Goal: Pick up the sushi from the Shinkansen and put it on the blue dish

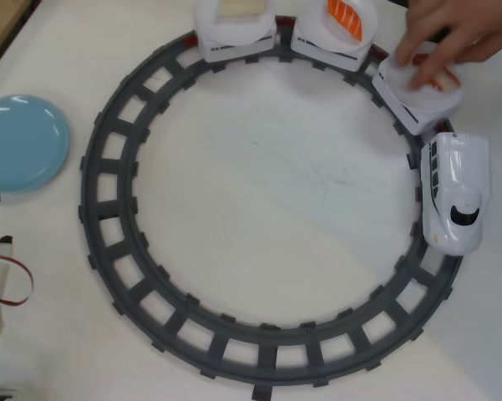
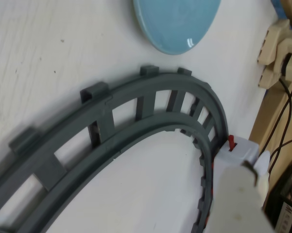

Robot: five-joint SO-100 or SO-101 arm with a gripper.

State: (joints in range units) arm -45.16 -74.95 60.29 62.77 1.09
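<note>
The white Shinkansen [image 1: 457, 190] stands on the right side of the grey ring track [image 1: 117, 251], nose toward the bottom of the overhead view. Three wagons with white plates trail behind it along the top. The sushi [image 1: 440, 81], a pinkish piece with a red edge, lies on the first wagon's plate [image 1: 401, 90], partly covered by a person's fingers. The blue dish [image 1: 21, 142] lies empty outside the track at the left and also shows in the wrist view [image 2: 177, 22]. My gripper [image 2: 235, 191] shows only as a blurred cream jaw at the wrist view's lower right, far from the train.
A person's hand [image 1: 451, 33] reaches in from the top right. The other wagons carry an orange striped piece [image 1: 347, 17] and a pale cream piece [image 1: 238, 8]. Arm parts with a red wire [image 1: 12, 280] sit at the lower left. A beige frame [image 2: 279, 53] stands beyond the dish.
</note>
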